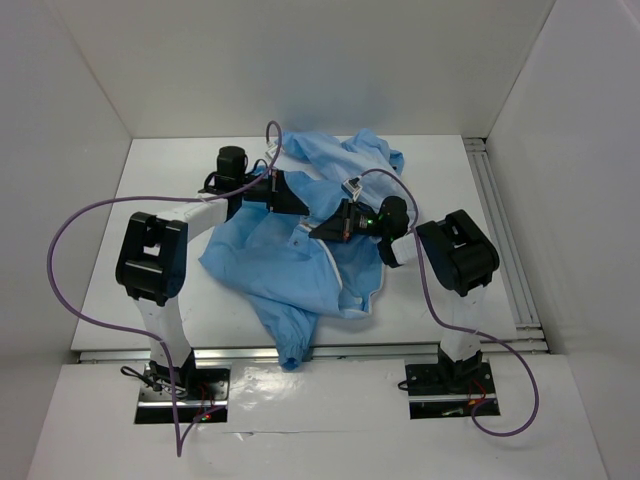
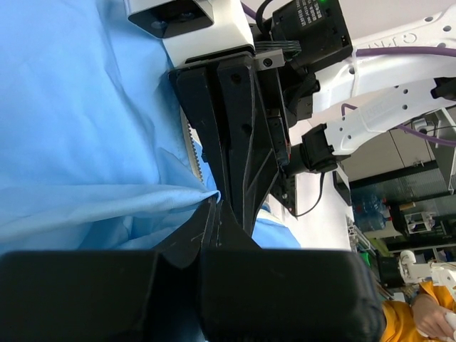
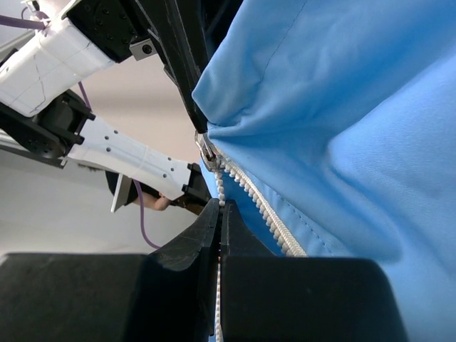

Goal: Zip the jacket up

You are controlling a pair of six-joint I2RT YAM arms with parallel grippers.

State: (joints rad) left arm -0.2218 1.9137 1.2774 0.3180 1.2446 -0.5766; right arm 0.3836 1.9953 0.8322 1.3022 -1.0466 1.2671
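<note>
Jacket (image 1: 290, 262): crumpled mid-surface, my claws meeting at its front.
My right claw (image 3: 219, 211): pinched shut on the zipper teeth (image 3: 261, 206).
My left claw (image 2: 214, 211): shut on jacket fabric beside the slider (image 3: 206, 148).
Slider from right claw: 12 o'clock, just beside; teeth trail toward 5 o'clock.

- We see the jacket (image 1: 285, 270) lying crumpled in the middle of the table (image 1: 160, 170). It is light sky-blue, thin and soft, and full of folds.
- One long part (image 1: 292, 345) trails toward the table's near edge, and a bunched mass (image 1: 350, 155) lies at the far side.
- Its narrow white zipper edging (image 1: 333, 268) runs along one front edge.
- In the right wrist view we see the metal slider (image 3: 206, 151), with two rows of white teeth (image 3: 260, 206) parting from it.
- The blue fabric (image 3: 342, 107) gathers in creases at the slider.
</note>
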